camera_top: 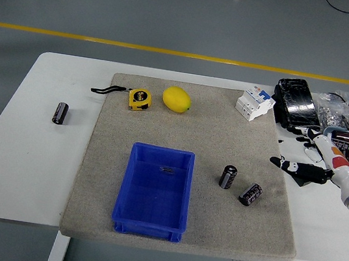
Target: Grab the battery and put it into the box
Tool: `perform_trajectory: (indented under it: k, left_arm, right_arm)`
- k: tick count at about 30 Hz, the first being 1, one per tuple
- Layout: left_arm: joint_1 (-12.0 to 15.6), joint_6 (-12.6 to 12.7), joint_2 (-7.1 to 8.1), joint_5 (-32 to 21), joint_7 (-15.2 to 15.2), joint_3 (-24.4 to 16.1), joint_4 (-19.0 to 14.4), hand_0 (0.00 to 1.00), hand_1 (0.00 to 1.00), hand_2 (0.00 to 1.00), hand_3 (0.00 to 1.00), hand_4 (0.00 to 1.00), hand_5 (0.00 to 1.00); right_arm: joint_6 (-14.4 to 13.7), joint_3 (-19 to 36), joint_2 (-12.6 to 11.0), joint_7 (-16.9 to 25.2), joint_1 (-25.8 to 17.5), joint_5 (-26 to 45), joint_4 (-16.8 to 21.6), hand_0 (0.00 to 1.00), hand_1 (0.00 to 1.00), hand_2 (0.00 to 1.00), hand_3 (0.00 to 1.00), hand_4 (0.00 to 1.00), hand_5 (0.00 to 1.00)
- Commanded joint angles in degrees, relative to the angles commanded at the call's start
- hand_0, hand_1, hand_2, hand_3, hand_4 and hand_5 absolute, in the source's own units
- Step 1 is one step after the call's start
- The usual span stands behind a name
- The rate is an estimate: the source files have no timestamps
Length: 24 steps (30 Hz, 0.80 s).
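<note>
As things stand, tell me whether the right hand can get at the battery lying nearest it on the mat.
Probably yes. The right hand hovers open at the mat's right edge, and nothing lies between it and the tilted battery.

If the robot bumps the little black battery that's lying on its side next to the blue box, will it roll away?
Probably a little. The small black cylindrical battery lying down is round, so a nudge could roll it, though the fuzzy grey mat likely slows it. It looks hard and stiff, unlikely to bend.
</note>
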Motion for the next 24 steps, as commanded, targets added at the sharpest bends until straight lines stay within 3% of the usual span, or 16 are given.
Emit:
perform_trajectory:
  k: [8,15,24]
  left_arm:
    - [-0.11,-0.05,0.26,0.15,0.0,-0.04,0.02,0.609,0.541,0.608,0.616,0.614,0.669]
    - [-0.12,-0.02,0.44,0.13,-0.03,-0.05,0.03,0.608,0.541,0.606,0.616,0.615,0.668]
    - [-0.09,-0.18,0.57,0.49,0.14,-0.25,-0.01,0.607,0.54,0.603,0.615,0.615,0.668]
  right_arm:
    - [1.47,-7.07,-0.82,0.32,5.21,-13.14,-0.4,0.669,0.695,0.735,0.777,0.998,0.356]
    - [3.0,-13.65,-1.15,0.6,8.61,-12.69,0.55,0.664,0.687,0.729,0.775,0.998,0.338]
    - [2.62,-18.78,0.61,1.72,11.23,-11.77,-0.85,0.607,0.646,0.696,0.764,0.998,0.3]
